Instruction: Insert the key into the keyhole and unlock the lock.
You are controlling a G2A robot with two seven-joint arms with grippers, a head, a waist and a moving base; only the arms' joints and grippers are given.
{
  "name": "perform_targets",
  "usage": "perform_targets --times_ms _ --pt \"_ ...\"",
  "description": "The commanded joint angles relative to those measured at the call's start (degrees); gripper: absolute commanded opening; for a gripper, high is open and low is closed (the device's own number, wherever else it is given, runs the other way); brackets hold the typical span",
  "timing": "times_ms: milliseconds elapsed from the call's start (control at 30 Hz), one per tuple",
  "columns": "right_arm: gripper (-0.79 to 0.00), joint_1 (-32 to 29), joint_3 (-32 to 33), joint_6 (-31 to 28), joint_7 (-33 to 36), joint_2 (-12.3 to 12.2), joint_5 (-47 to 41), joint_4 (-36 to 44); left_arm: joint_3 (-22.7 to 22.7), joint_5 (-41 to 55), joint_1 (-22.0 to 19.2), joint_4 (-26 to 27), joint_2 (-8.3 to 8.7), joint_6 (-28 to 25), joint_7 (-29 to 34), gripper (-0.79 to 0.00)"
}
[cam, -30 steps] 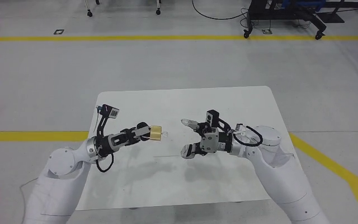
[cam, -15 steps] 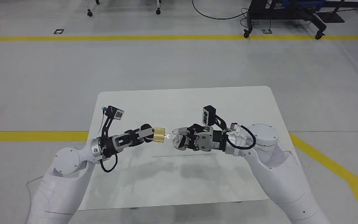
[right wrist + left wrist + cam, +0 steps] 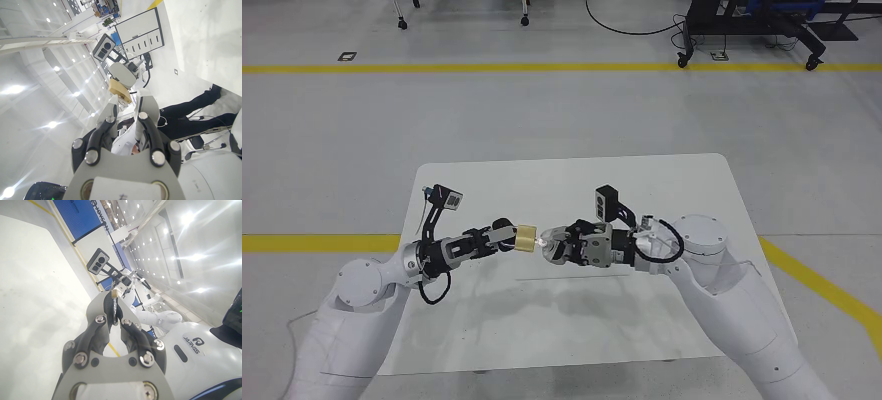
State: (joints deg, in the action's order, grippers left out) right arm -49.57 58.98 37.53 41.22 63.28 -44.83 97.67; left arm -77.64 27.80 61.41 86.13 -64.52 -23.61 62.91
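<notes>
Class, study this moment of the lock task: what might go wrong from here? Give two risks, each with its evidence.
1. The left gripper pinches the lock by one end only, in the air above the table; a push from the right gripper may twist it or knock it loose.
2. The right gripper's fingers are nearly shut beside the lock's free end; closing now would likely grip the lock, not unlock it.

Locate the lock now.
Top view: the lock is held in the left gripper over the table middle, with the right gripper just at its free end.
</notes>
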Motion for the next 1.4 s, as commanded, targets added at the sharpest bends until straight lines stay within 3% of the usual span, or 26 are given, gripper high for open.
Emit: perform_targets --times_ms 0,300,633,1067,1300,1333,1367 --pt "-0.785 0.3 -0.3 -0.1 0.1 0.1 -0.5 -0.3 -0.1 -0.3 -0.1 0.0 0.08 0.0 0.0 -0.785" --pt "-0.785 1.1 -1.5 1.9 -0.2 0.8 -4.4 -2.7 -0.3 -2.6 -0.6 0.2 0.43 -1.0 -0.2 -0.785" --pt "-0.785 0.9 -1.1 7.6 3.1 2.1 -22.6 -9.4 -0.4 -10.6 0.4 2.9 0.84 -8.0 -2.9 -0.785" --pt "-0.785 0.7 0.7 11.1 1.2 2.2 -27.3 -11.3 -3.1 -14.7 2.2 4.8 1.86 -13.3 -4.4 -0.785" --pt "-0.785 -0.1 1.9 10.7 0.8 1.9 -27.1 -10.7 -4.8 -14.3 3.0 5.0 2.50 -13.1 -4.7 -0.785" --pt "-0.668 -0.2 2.3 10.5 0.6 1.8 -26.9 -10.5 -4.9 -14.6 3.1 5.1 2.58 -13.0 -4.7 -0.785" --pt "-0.037 -0.4 2.9 10.2 0.4 1.7 -26.6 -10.0 -5.0 -15.0 3.2 5.2 2.66 -12.6 -4.7 -0.785"
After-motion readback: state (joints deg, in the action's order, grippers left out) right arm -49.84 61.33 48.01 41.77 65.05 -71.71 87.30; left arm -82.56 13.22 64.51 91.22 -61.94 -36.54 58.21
